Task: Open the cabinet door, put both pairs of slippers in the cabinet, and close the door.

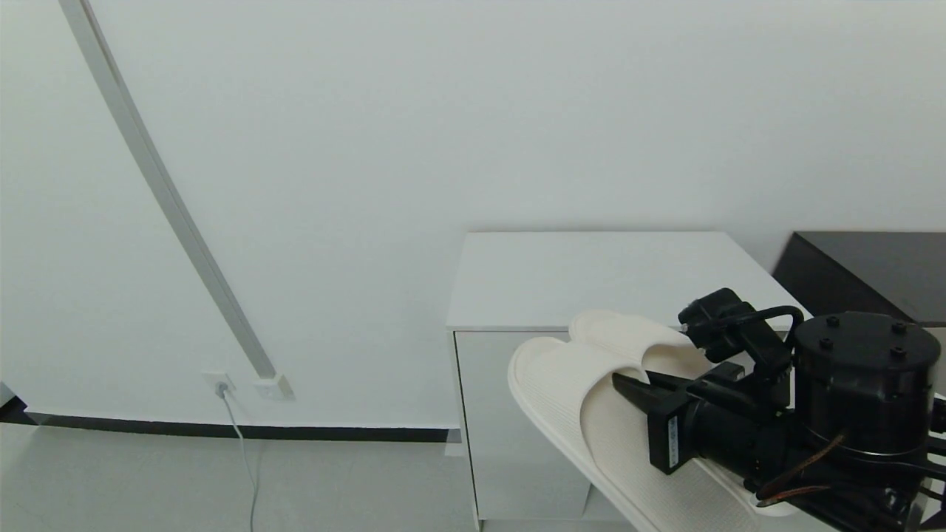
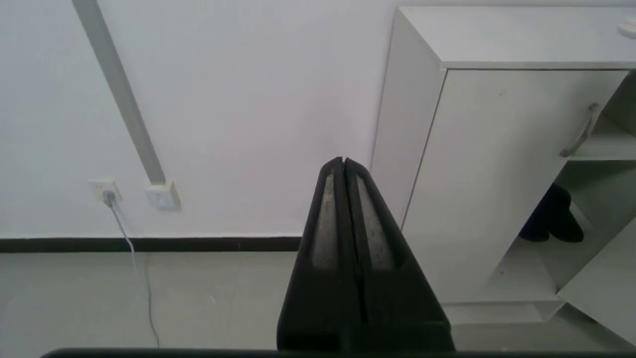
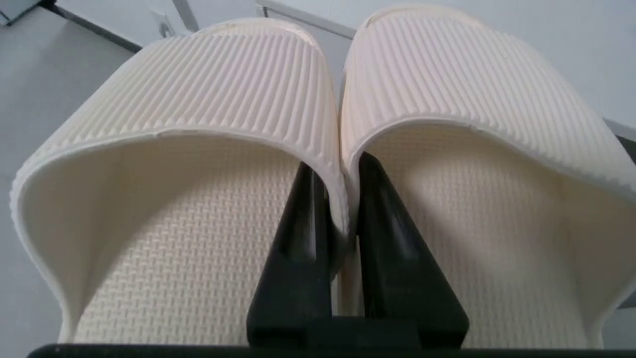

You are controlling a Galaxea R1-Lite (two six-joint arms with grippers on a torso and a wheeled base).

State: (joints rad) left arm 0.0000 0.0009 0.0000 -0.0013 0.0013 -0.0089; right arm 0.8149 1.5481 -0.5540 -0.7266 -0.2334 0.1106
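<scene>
Right tool [image 3: 338,177] is clamped on the pair of cream ribbed foam slippers [image 3: 238,99], one finger inside each, pinching their touching inner walls. The white box-shaped cabinet [image 1: 584,273] sits just beyond the toes. Left tool [image 2: 344,169] is pressed together, empty, with the cabinet's shelves showing off to the right.

Heel ends of the pair of slippers [image 1: 584,399] lost behind the right gripper [image 1: 627,383] in the head view, and cut by the picture's edge in the right wrist view. Right part of the cabinet [image 1: 591,277] front covered by the same slippers, its foot cut off at the bottom edge. Inside the cabinet, in the left wrist view, a dark shape [image 2: 552,219] on a low shelf [image 2: 532,273], too dim to name; rest of the interior cut by the picture's edge.
</scene>
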